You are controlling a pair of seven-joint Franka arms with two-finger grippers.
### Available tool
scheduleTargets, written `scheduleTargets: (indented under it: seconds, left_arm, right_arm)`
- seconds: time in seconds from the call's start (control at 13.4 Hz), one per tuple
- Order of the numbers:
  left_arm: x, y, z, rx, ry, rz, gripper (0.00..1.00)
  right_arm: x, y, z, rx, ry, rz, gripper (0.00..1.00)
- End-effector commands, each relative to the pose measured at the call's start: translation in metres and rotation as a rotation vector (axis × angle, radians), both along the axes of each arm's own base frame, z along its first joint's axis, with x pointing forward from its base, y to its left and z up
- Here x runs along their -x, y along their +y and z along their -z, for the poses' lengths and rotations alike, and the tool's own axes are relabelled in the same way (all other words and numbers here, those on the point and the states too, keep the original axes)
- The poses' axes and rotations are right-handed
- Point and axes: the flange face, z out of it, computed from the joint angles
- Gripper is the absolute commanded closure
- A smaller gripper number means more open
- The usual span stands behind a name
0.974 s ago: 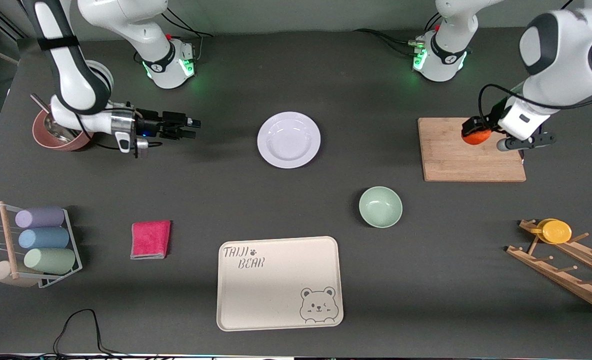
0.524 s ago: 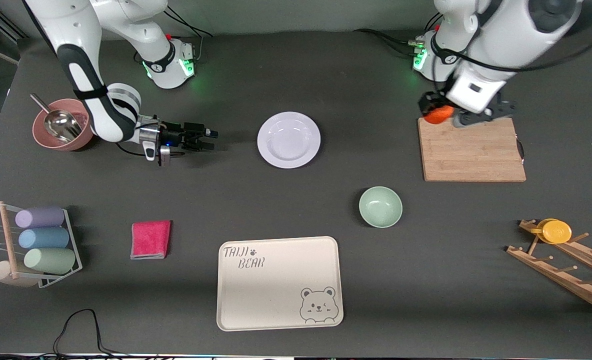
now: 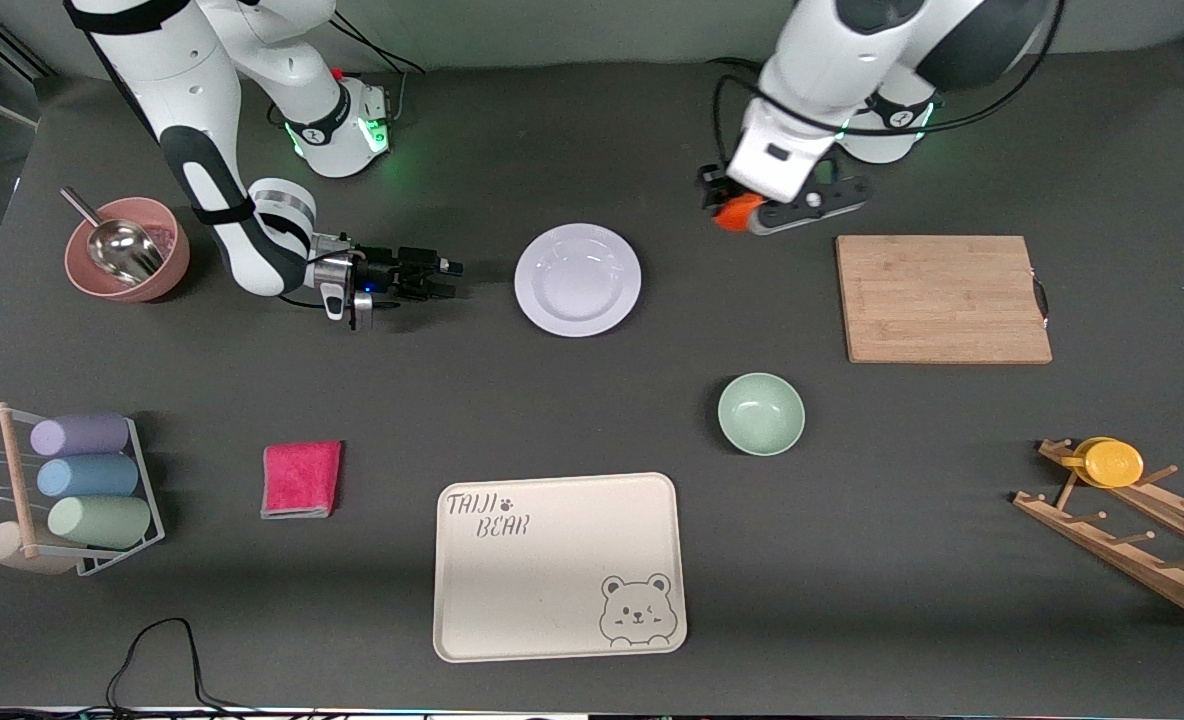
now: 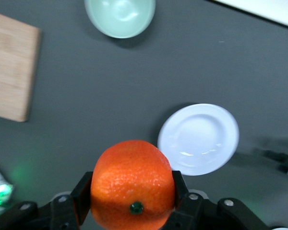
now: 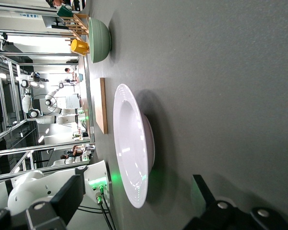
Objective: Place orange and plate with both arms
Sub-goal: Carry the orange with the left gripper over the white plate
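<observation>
My left tool (image 3: 735, 214) grips the orange (image 3: 733, 211) in the air over the table (image 3: 592, 420). My right tool (image 3: 447, 278), fingers apart, sits beside the plate (image 3: 578, 279). Next I put the orange on it.

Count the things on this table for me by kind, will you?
Dishes: 4: plate, green bowl, pink bowl, tray
Fruit: 1: orange
Racks: 2
Cutting boards: 1
Cloths: 1
Cups: 4
Mugs: 1
Ladles: 1
Total: 15
</observation>
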Motion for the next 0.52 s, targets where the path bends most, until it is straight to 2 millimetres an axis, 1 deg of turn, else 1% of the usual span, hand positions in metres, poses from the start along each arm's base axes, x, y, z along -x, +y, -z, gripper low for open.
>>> scheduleTargets:
  seconds: [0.0,0.07,0.22,0.37,0.45]
  left_arm:
    - [-0.001,-0.061,0.033,0.11,0.033,-0.003,0.81]
    - [0.004,-0.081,0.053,0.132,0.045,0.013,0.81]
    - [0.015,-0.108,0.078,0.149,0.046,0.04,0.81]
    - [0.03,-0.137,0.102,0.157,0.021,0.029,0.81]
    - [0.037,-0.152,0.121,0.15,0.004,0.019,0.81]
  right_arm:
    - [0.001,0.004,0.014,-0.017,-0.05,-0.007,0.0]
    - [0.001,0.007,0.017,-0.035,-0.054,-0.013,0.0]
    - [0.002,0.006,0.02,-0.043,-0.056,-0.015,0.0]
    - [0.003,0.006,0.021,-0.041,-0.054,-0.015,0.0]
    - [0.002,0.006,0.021,-0.042,-0.054,-0.014,0.0]
